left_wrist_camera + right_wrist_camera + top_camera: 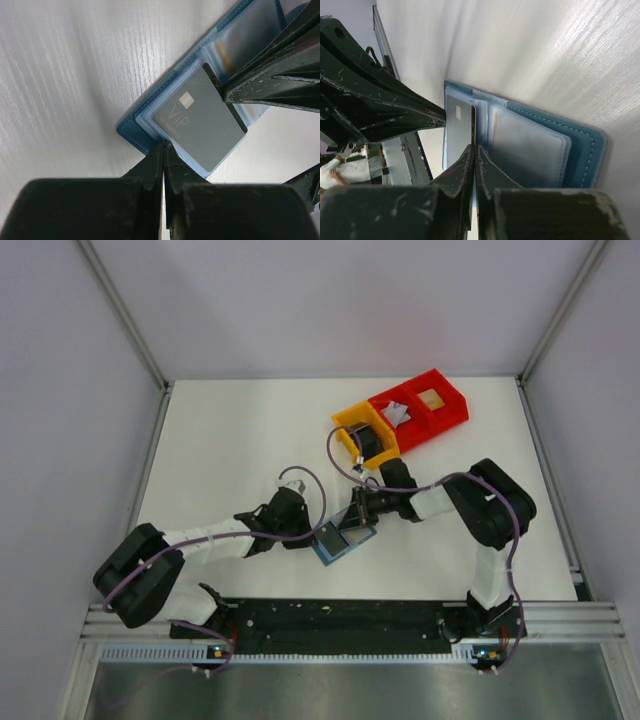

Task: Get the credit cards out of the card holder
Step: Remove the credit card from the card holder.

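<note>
Card holder [343,540], a teal-blue folding wallet, lies open on the white counter [250,440] between both hands. Closed left hand [164,146] pins its edge; right hand [474,149] pinches the dark grey VIP credit card [197,122]. Pull it flat along the sleeve, holder pinned.

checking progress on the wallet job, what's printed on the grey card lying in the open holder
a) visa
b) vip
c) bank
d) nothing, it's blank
b: in the left wrist view the grey card lies in the open card holder, and the letters VIP run across its face below a small gold chip.
</note>
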